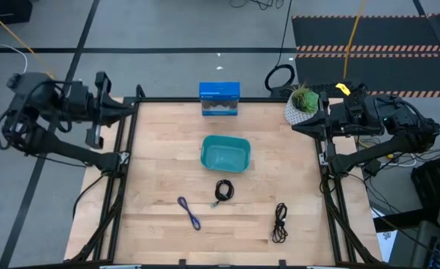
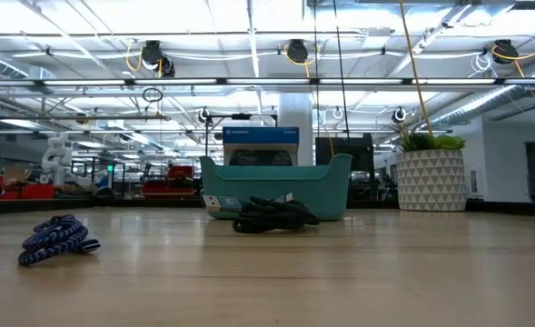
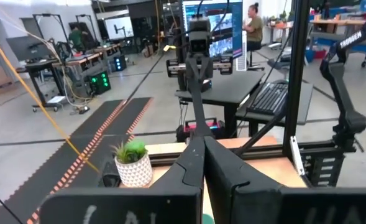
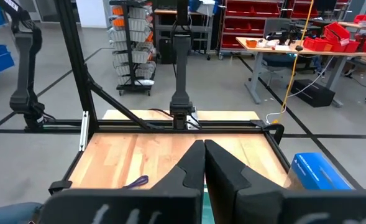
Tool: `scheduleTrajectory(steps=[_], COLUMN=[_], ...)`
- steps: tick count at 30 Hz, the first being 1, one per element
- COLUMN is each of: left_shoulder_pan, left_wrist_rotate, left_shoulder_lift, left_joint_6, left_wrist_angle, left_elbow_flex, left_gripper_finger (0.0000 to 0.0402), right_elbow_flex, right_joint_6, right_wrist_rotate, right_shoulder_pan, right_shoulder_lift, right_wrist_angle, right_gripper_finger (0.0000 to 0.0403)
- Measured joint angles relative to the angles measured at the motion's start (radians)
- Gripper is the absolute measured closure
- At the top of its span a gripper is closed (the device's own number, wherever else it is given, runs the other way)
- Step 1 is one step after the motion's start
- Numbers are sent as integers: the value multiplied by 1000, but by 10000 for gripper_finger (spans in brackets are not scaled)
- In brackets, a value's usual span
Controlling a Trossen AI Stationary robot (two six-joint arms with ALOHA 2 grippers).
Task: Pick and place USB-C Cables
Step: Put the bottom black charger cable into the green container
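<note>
Three USB-C cables lie on the wooden table. The blue-purple one [image 1: 190, 212] [image 2: 56, 239] is near the front left. The coiled black one [image 1: 223, 191] [image 2: 272, 216] lies just in front of the teal bin [image 1: 225, 153]. The elongated black one [image 1: 280, 223] is at the front right. My left gripper [image 3: 203, 140] is shut and held above the table's far left corner [image 1: 134, 108]. My right gripper [image 4: 204, 144] is shut and held above the table's right edge [image 1: 303, 128]. Neither is close to a cable.
A blue box [image 1: 220, 99] stands at the far edge behind the bin. A potted plant [image 1: 302, 104] [image 2: 430, 179] sits at the far right corner, close to my right gripper. A large black ring-shaped loop [image 1: 280, 78] lies on the floor beyond the table. Black frame rails border the table.
</note>
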Motion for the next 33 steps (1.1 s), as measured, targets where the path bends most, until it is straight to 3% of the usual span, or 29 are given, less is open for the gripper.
scheduleTrajectory(steps=[13, 24, 28, 33], left_shoulder_pan=[0, 0, -1, -1], left_wrist_rotate=[0, 0, 0, 0], left_shoulder_lift=[21, 25, 34, 41], left_joint_6=[-30, -33, -37, -45], left_wrist_angle=[-143, -145, -119, -27], left_elbow_flex=[23, -49, -97, -174], left_gripper_finger=[394, 394, 394, 394], right_elbow_flex=[0, 2, 106, 309], right_joint_6=[102, 102, 64, 92], right_wrist_rotate=[-5, -112, -212, -216], right_shoulder_pan=[0, 25, 34, 47], right_shoulder_lift=[12, 92, 160, 298], right_wrist_angle=[-25, -101, -284, -519], right_gripper_finger=[399, 399, 399, 399])
